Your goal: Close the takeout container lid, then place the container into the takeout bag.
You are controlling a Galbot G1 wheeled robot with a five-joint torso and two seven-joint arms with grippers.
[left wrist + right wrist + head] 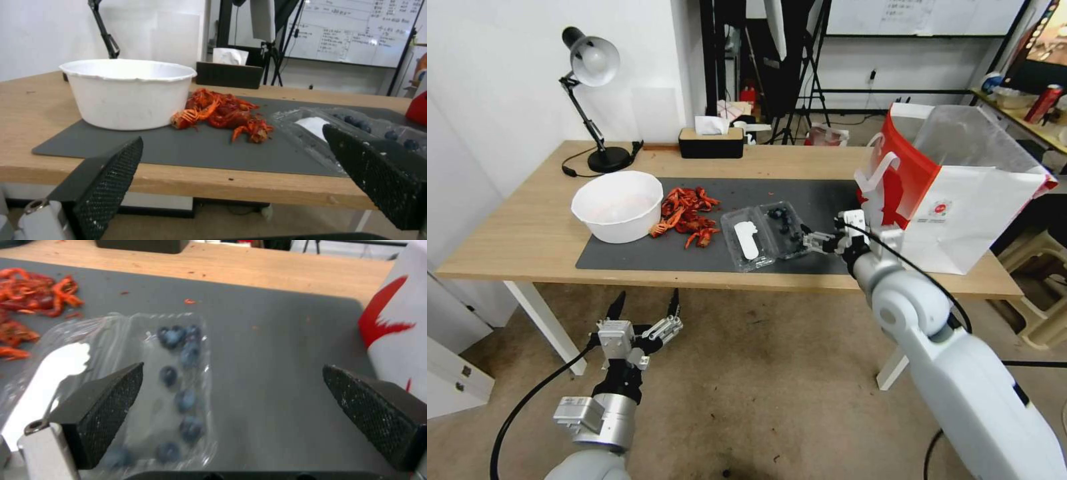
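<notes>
The takeout container (784,228) lies open on the grey mat (647,257), with dark blueberries in its right half (180,380). Its lid (747,240), clear with a white label (49,373), lies flat to the left of the berry half. My right gripper (808,241) is open at the container's right edge; in the right wrist view (231,406) one finger (104,410) hovers over the berry half and the other over bare mat. The takeout bag (960,200) stands open at the table's right end. My left gripper (648,295) is held open in front of the table's front edge (231,176).
A white bowl (617,203) and a heap of red crayfish shells (688,215) sit left of the container. A desk lamp (594,100) and a black tissue box (710,141) stand at the table's back. The bag's red side (391,326) is close beside my right gripper.
</notes>
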